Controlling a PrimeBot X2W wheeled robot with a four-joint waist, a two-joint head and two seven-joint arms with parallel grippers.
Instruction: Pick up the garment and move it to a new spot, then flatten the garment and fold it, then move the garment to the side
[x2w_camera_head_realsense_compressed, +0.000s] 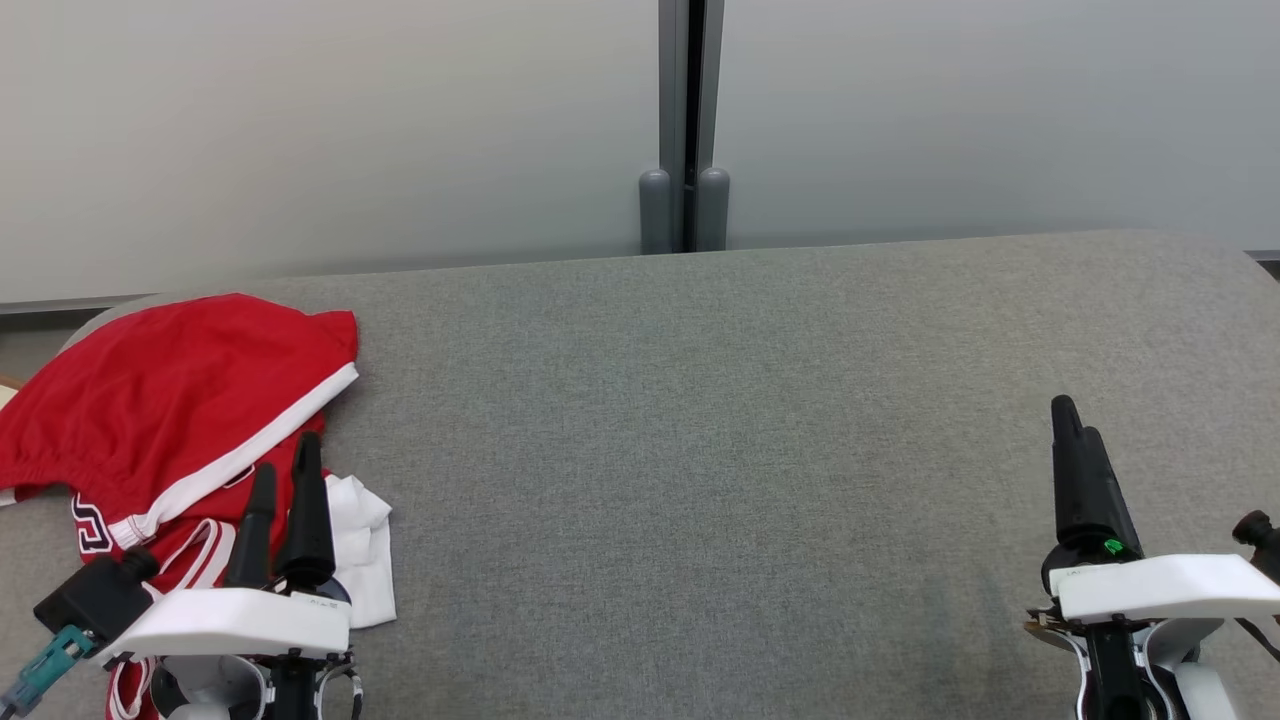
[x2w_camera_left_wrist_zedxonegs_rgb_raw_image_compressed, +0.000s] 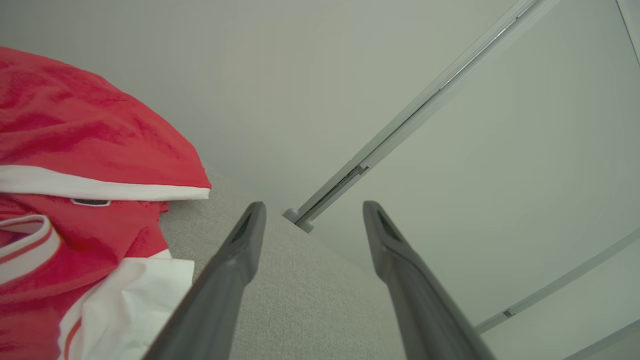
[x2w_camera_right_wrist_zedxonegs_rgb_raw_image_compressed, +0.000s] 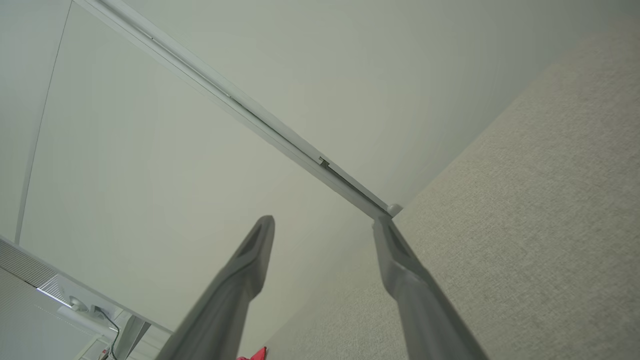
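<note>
At eight o'clock on the table, a crumpled red garment looks soft, light; its white hem suits pinching. Left gripper and right gripper gape, empty.

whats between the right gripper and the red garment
Just a bare stretch of the grey fabric surface. In the head view nothing lies on it from the right gripper across to the garment.
</note>
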